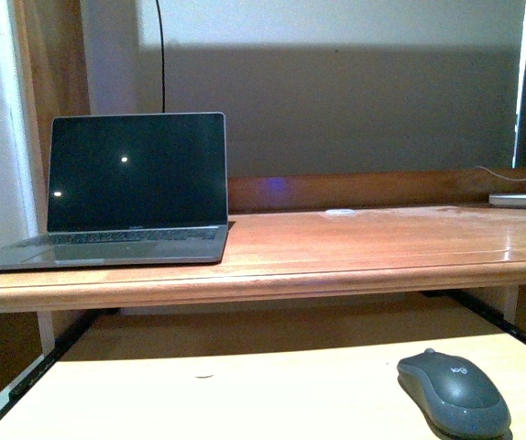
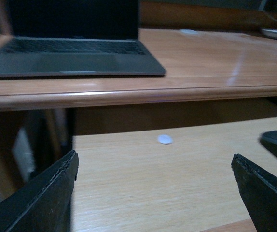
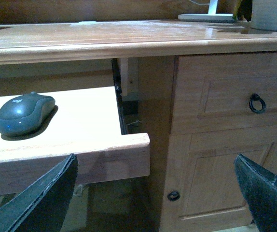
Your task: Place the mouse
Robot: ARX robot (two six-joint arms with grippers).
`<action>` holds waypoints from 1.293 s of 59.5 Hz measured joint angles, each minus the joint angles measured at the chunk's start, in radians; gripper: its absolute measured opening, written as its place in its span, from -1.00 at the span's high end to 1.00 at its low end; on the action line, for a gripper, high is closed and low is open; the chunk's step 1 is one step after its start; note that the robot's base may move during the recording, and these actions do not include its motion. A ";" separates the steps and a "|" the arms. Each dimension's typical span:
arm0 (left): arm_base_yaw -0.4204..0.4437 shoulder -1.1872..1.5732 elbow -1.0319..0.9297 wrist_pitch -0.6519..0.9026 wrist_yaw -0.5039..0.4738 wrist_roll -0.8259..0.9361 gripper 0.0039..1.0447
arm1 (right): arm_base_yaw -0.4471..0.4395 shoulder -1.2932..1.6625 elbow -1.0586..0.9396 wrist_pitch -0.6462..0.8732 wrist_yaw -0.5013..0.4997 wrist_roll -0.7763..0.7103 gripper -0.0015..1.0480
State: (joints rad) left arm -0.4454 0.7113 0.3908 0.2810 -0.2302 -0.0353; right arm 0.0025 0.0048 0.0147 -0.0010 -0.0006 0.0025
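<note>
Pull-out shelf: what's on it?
The mouse at its right end and a small white disc near the middle. The shelf surface beneath the mouse is bare.

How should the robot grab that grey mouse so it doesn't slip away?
Pinch the mouse across its two long sides, near the middle, coming straight down from above. It lies flat on the pull-out shelf, low and domed, with no handle, and it is narrower across than along. The open right gripper is probably nearest.
</note>
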 joint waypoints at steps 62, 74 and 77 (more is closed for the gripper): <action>0.439 -0.669 -0.344 -0.287 0.229 0.039 0.95 | 0.145 0.338 0.117 0.167 -0.040 0.076 -0.86; 0.440 -0.704 -0.382 -0.285 0.230 0.039 0.95 | 0.357 0.669 0.293 0.427 0.169 0.040 -0.86; 0.440 -0.706 -0.382 -0.285 0.230 0.039 0.95 | 0.424 0.771 0.344 0.470 0.225 0.023 -0.86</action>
State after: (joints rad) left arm -0.0051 0.0055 0.0086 -0.0044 -0.0006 0.0036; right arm 0.4263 0.7757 0.3588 0.4686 0.2241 0.0254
